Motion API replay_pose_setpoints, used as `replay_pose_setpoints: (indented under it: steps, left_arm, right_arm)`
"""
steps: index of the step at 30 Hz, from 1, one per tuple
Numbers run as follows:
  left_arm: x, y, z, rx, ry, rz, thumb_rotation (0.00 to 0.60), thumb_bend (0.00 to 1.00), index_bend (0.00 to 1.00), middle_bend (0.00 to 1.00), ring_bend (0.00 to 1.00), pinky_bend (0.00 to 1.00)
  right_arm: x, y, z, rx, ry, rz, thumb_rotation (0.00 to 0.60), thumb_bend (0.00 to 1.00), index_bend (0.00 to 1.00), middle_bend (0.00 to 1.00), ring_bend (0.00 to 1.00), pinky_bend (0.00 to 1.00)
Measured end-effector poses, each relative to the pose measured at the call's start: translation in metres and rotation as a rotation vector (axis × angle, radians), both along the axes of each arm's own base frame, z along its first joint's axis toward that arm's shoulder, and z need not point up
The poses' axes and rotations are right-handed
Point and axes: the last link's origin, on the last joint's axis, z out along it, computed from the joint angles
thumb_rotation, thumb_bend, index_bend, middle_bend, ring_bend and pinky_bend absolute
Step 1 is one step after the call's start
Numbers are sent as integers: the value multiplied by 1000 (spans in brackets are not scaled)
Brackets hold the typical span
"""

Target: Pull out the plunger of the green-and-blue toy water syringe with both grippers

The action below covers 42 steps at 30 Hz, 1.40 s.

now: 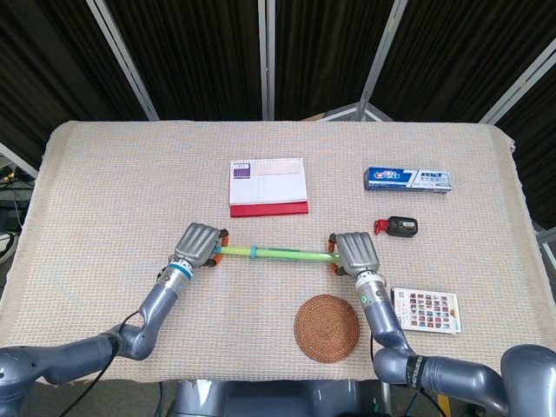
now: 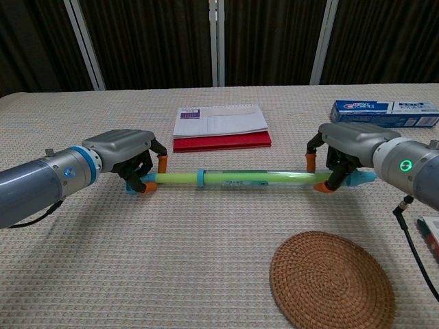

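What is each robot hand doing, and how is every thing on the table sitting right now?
Left hand: grips one end of the syringe.
Right hand: grips the other end.
Green-and-blue toy water syringe: lengthwise between both hands.
Red-based desk calendar: lying flat.
Blue toothpaste box: lying flat.
Round woven coaster: flat, bare.
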Motion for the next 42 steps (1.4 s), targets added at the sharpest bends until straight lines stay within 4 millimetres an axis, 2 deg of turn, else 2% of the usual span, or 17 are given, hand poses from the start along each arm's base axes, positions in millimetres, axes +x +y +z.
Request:
replay_pose_setpoints:
  steps: [8,42]
  left_arm:
    - [-6,3,9,24,10,8,600,518,815,832,787,1000]
    - [-60,21,58,122,55,119,600,523,838,842,787,1000]
  right_arm:
    - [-7,-3,10,-24,11,-9,600,520,687,1000,1000,1000]
    - [-60,-18,93,-183,26,-97,600,521,694,1000,1000,1000]
